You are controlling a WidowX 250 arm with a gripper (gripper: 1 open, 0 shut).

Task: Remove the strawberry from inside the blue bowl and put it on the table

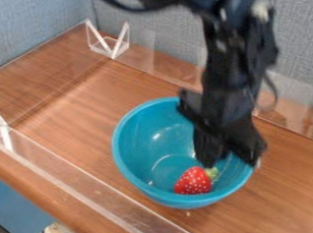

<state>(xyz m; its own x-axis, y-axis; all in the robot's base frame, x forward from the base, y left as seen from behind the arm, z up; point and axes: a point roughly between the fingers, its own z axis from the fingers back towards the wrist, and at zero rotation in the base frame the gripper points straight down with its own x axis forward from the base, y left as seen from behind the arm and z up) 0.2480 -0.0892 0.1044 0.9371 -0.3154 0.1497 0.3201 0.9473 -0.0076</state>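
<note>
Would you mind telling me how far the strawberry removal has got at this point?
Nothing looks finished. The small red toy strawberry sits inside the large teal-blue plastic bowl, near its front wall. The robot's hand is blurred just above the berry's leafy top, closed; whether it grips the berry is unclear. Lifting it out and setting it on the reddish-brown wooden table remains.

Arm [225,63] motion-blurred, top cut off by upper edge. Fingers [213,157] smeared, grip on strawberry [193,179] leaf unclear. Arm hides blue bowl [145,138] far rim. Worktop [68,84] cropped right.
</note>
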